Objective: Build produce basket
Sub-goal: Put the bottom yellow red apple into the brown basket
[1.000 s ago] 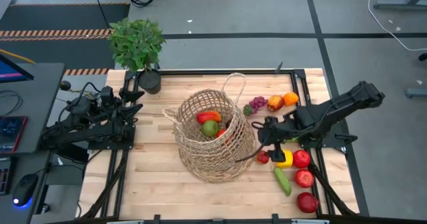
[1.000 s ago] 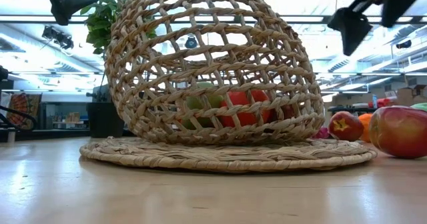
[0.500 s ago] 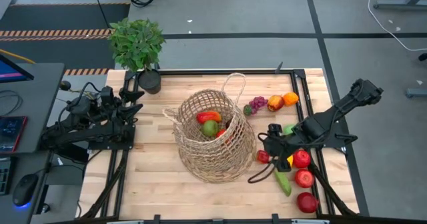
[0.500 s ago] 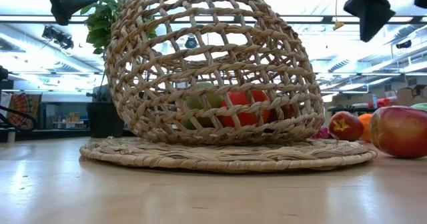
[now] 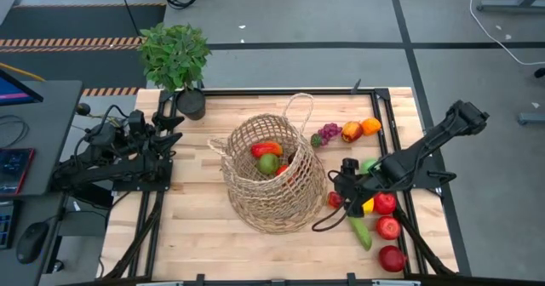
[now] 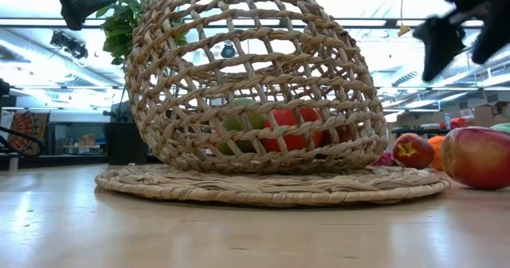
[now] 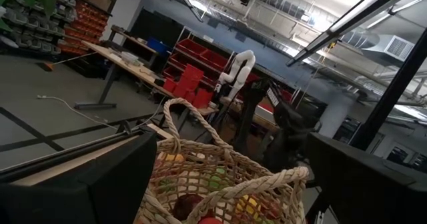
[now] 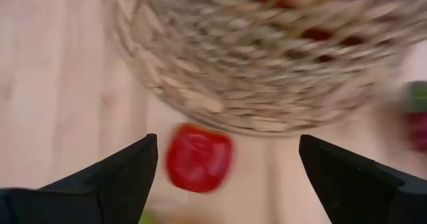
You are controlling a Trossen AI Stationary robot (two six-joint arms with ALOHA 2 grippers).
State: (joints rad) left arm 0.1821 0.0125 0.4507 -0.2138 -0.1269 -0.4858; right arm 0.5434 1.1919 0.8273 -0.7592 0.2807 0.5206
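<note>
High: basket [image 5: 274, 180] mid bench [image 5: 187, 226], fruit inside; right pincer [image 5: 338, 194] spread wide over red pepper [image 5: 335, 200], holding nothing.
Low: apple [image 6: 478, 156] beside basket.
L wrist: left pincer [image 7: 233, 184] wide apart, empty.
R wrist: pepper between fingers [image 8: 117, 174].

The basket [image 5: 274, 172] sits mid-desk [image 5: 196, 226], holding several pieces of produce [image 5: 267, 157]. To its right lie more pieces, some behind near the far edge, others in a cluster toward the near right corner. A potted plant [image 5: 175, 60] stands at the far left corner.
</note>
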